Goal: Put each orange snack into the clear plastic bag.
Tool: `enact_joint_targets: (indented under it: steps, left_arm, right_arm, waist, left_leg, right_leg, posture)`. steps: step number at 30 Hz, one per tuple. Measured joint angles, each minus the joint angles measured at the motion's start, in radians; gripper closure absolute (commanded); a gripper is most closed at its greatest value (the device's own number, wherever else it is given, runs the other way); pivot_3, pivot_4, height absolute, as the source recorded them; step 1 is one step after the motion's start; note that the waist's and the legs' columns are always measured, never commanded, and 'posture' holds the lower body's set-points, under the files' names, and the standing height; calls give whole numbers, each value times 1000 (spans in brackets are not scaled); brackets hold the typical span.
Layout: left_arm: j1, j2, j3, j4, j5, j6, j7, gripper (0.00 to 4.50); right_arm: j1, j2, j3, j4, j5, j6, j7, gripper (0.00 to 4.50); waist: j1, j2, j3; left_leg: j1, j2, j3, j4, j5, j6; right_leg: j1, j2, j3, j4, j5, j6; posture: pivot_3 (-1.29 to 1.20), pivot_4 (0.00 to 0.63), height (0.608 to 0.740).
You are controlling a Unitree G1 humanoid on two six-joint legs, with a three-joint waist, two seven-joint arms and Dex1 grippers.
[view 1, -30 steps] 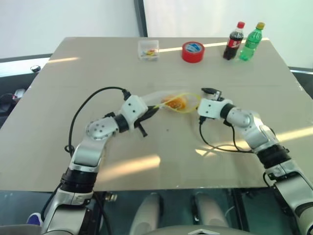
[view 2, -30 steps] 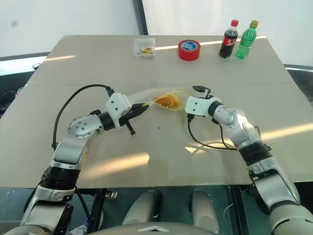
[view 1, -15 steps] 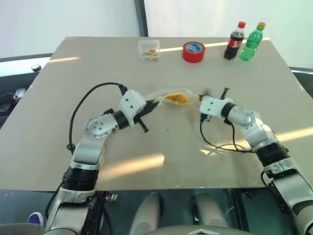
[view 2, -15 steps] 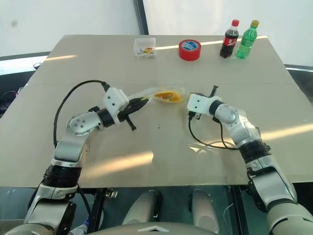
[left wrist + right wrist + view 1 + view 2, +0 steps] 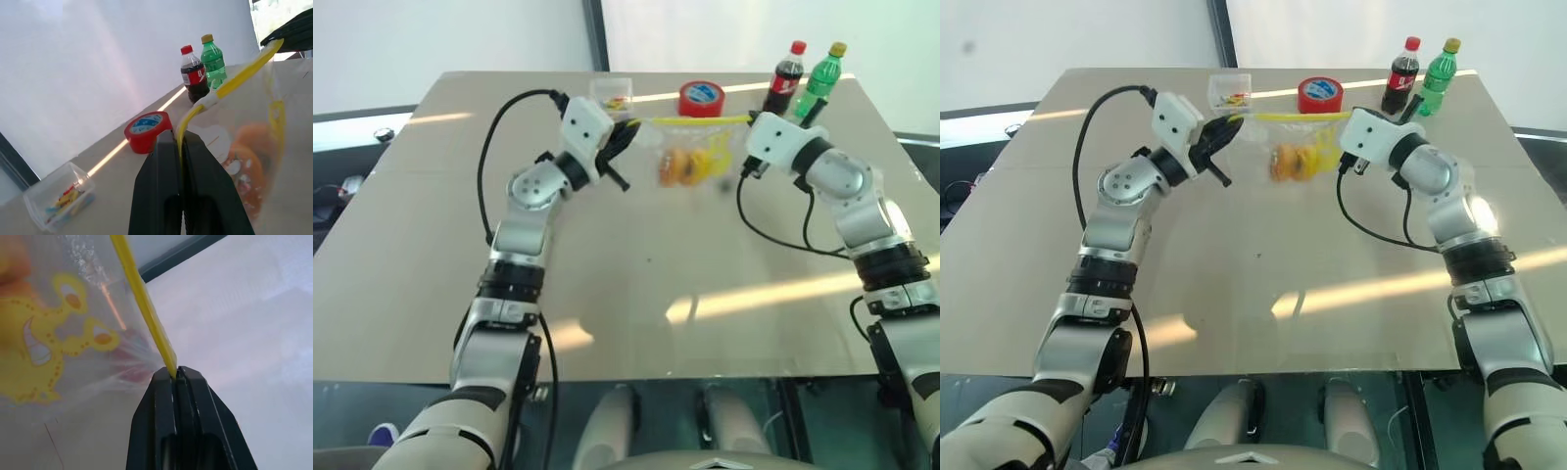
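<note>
Small clear box (image 5: 611,98) with coloured bits sits at the far side of the table (image 5: 431,255). Left gripper (image 5: 628,130) is raised above the table, fingers (image 5: 168,161) clenched on the left end of the bag's yellow strip (image 5: 690,120). The bag (image 5: 690,157) hangs in the air between the two grippers, strip stretched level along its top, yellow print on its right part. The snacks (image 5: 674,164) are inside it, low at the left, clear of the tabletop. Behind the bag, a red tape roll (image 5: 701,98) lies on the table. Right gripper (image 5: 746,121) grasps the strip's right end, fingers (image 5: 168,391) pressed together on it. Past it, at the far right corner, stand a cola bottle (image 5: 784,76) and a green bottle (image 5: 819,80), side by side.
</note>
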Motion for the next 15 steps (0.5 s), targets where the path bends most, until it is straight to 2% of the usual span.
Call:
enact_joint_targets:
  steps: [3, 5, 9, 10, 13, 15]
  left_arm:
    - [52, 26, -23, -35, 7, -43, -42, 4500]
    - [160, 54, -42, -112, 10, -57, -76, 4500]
    - [371, 89, -100, -195, 49, -60, -103, 4500]
    - [378, 91, -104, -195, 52, -60, -103, 4500]
    - [394, 110, -107, -235, 78, -73, -102, 4500]
    - [395, 118, -105, -251, 82, -73, -102, 4500]
  right_arm:
    - [89, -34, -28, -134, 18, 33, 20, 4485]
    - [233, -34, -48, -293, 51, 105, 54, 4485]
    - [526, 4, -9, -481, 56, 239, 93, 4485]
    - [535, 5, -1, -484, 55, 247, 96, 4485]
    - [594, 4, -3, -548, 78, 286, 132, 3717]
    - [628, 4, -3, -568, 97, 302, 145, 2833]
  waist:
    - [-3, 0, 0]
    - [-3, 0, -1]
    - [5, 0, -1]
    - [7, 0, 0]
    - [10, 1, 0]
    - [11, 1, 1]
  left_leg:
    - [0, 1, 1, -2, 0, 0]
    - [0, 3, 1, -4, 0, 0]
    - [-1, 2, 1, -1, -1, 1]
    - [-1, 1, 1, 3, -1, 2]
    - [6, 1, -2, 9, -3, 6]
    - [16, 0, -3, 9, -3, 6]
  right_leg:
    - [0, 0, 1, -2, 0, 0]
    - [0, 0, 1, -3, 0, 0]
    - [-1, -1, 1, -1, 0, 0]
    - [0, -1, 1, 4, 1, 1]
    - [7, 0, -1, 9, 1, 1]
    - [18, 0, -2, 9, 0, 1]
  posture:
    - [0, 150, 740]
    - [0, 150, 740]
    - [0, 150, 740]
    - [0, 150, 740]
    - [0, 150, 740]
    - [0, 150, 740]
